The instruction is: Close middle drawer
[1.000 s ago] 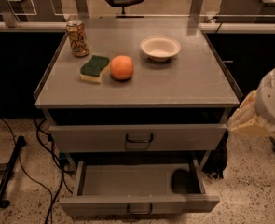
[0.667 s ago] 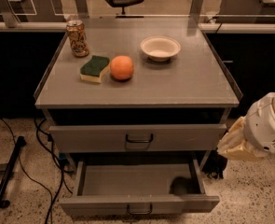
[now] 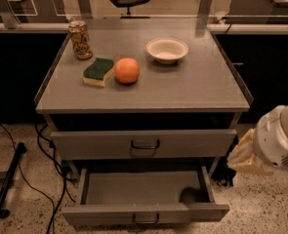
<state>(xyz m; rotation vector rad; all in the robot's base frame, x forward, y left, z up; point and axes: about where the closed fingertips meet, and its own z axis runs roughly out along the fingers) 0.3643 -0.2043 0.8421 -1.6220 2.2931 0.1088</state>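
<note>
The middle drawer (image 3: 143,189) is a grey metal tray pulled far out of the cabinet, empty inside, with a low flat front and a small loop handle (image 3: 146,219) at the bottom of the view. The taller-fronted top drawer (image 3: 143,143) above it sits nearly flush. My gripper (image 3: 244,157), a pale beige end on a white arm segment (image 3: 280,138), hangs at the right of the cabinet. It is level with the gap between the two drawers and apart from the open drawer's right side.
On the cabinet top (image 3: 197,87) stand a drink can (image 3: 80,39), a green and yellow sponge (image 3: 98,71), an orange (image 3: 127,70) and a white bowl (image 3: 167,49). Black cables (image 3: 46,145) and a dark bar (image 3: 7,186) lie on the speckled floor at the left.
My arm and gripper have moved down and slightly left along the cabinet's right side, from the level of the top edge to the level of the drawers. The drawer has not moved.
</note>
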